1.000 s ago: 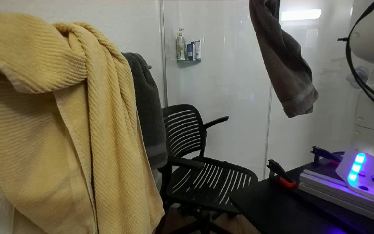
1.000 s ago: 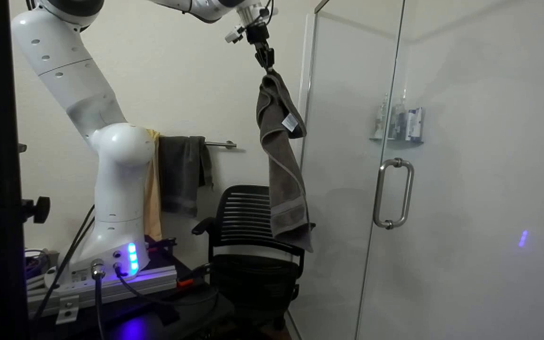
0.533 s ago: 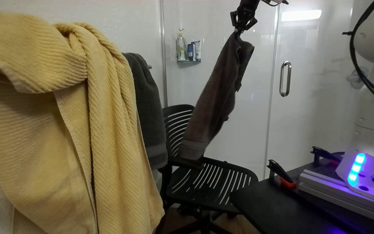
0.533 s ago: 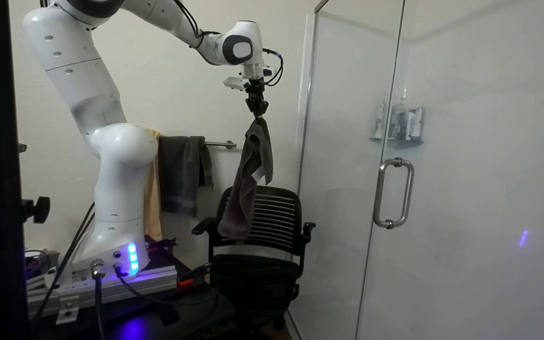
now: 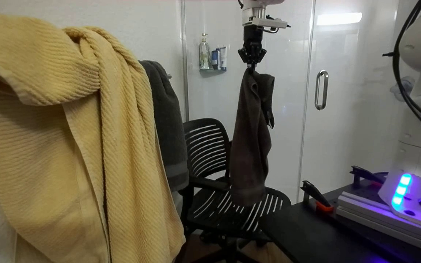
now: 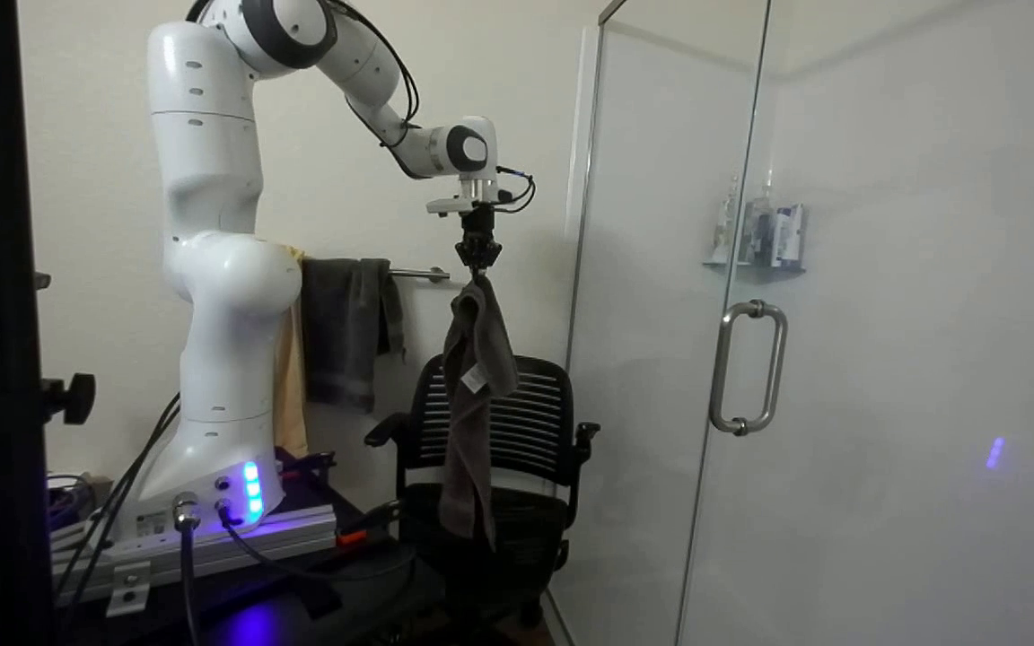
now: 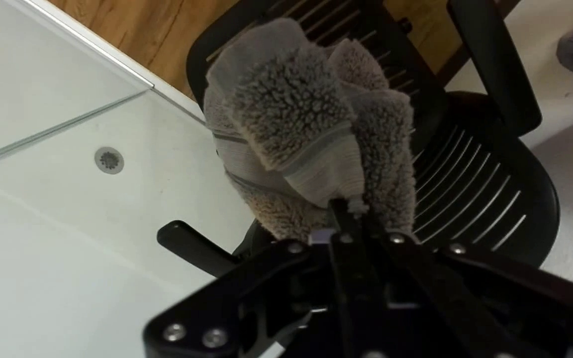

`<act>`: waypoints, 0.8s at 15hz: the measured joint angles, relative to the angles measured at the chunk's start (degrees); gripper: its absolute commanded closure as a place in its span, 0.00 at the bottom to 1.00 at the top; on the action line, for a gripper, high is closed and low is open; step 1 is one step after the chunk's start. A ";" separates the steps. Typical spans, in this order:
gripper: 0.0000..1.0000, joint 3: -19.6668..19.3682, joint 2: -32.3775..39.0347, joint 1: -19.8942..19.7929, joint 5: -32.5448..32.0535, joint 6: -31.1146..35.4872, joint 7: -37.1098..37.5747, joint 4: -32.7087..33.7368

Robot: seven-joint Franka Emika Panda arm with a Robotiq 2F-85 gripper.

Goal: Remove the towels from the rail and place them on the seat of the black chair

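Gripper [image 6: 479, 271] lower, pinched tight on one brown towel [image 6: 468, 431] over chair [image 6: 526, 511]; tag [image 6: 474, 379] unreadable. Two on rail [image 6: 418, 274]: yellow towel [image 5: 128, 146], grey towel [image 5: 168, 126].

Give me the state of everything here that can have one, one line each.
End effector: shut on the grey-brown towel.
Grey-brown towel: hanging over the black chair; contact with it unclear.
Dark grey towel: draped over the rail.
Yellow towel: hanging draped.
Black chair: upright.
Glass shower door: appears shut.
Base light: lit blue.
Pump bottle: upright.

Towel [image 6: 468, 440] in jaws (tag [image 6: 474, 379] showing), chair [image 6: 524, 516]
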 measured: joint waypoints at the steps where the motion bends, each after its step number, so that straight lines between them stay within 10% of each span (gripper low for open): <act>1: 0.99 0.40 2.42 0.53 -0.43 -0.60 -0.70 2.01; 5: 0.99 0.40 8.28 1.26 -0.35 -0.83 -3.82 8.40; 6: 0.70 0.23 8.80 1.25 -0.46 -0.84 -4.12 9.38; 12: 0.34 -0.11 9.03 1.24 -1.15 -0.84 -4.68 11.07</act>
